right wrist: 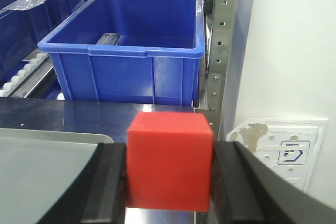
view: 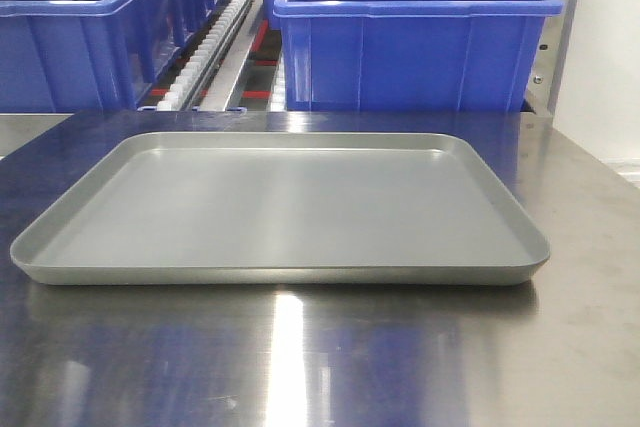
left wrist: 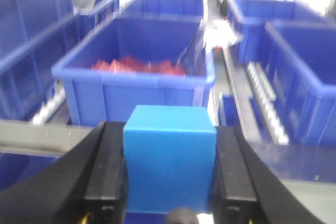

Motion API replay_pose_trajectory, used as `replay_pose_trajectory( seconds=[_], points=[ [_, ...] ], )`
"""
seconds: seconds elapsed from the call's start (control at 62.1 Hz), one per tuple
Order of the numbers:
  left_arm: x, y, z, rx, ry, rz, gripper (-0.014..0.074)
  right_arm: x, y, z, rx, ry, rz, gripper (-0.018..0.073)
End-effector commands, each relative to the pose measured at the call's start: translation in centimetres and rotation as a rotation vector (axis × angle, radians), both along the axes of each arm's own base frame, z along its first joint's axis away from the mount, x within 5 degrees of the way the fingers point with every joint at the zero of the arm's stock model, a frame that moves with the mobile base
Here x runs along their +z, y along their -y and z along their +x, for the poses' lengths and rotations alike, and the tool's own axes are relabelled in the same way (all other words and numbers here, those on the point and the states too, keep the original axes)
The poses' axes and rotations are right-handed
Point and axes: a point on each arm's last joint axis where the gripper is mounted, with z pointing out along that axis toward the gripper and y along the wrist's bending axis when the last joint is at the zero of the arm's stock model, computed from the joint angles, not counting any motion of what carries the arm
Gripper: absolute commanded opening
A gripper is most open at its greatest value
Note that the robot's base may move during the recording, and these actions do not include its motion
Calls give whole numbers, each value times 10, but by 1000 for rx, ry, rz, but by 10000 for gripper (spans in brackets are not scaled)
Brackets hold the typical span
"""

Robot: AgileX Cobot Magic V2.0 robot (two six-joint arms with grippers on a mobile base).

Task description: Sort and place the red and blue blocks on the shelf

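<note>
left gripper [left wrist: 169, 167] was clamped on the sky-blue block [left wrist: 169, 156], right gripper [right wrist: 169, 167] on the red block [right wrist: 169, 158], both facing the shelf [view: 215, 42]. the bin [left wrist: 131, 85] ahead of the blue one held red things, so a release there would likely mis-sort. both cubes looked matte, plain and round-edged.

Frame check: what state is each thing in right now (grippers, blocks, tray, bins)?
left gripper: shut on the blue block.
right gripper: shut on the red block.
grey tray: flat on the steel table, nothing on it.
bin ahead of the left wrist: holds red items, too blurred to name.
bin ahead of the right wrist: open-topped, no block visible inside.
</note>
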Motion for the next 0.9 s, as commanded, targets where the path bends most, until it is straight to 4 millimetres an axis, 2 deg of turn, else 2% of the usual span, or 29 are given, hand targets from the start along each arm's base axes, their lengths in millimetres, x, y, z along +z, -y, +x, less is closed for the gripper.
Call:
replay_pose_trajectory(
  seconds=[0.0, 0.354, 0.612, 0.885],
  points=[
    [19, 1, -7, -8, 129, -5, 124, 18, 1, -1, -13, 112, 4, 48],
    [15, 14, -14, -164, 84, -11, 124, 18, 1, -1, -13, 112, 4, 48],
    [16, 13, -14, -147, 96, 51, 124, 18, 1, -1, -13, 112, 4, 48],
    [39, 12, -20, -131, 152, 60, 124, 18, 1, -1, -13, 112, 4, 48]
  ],
)
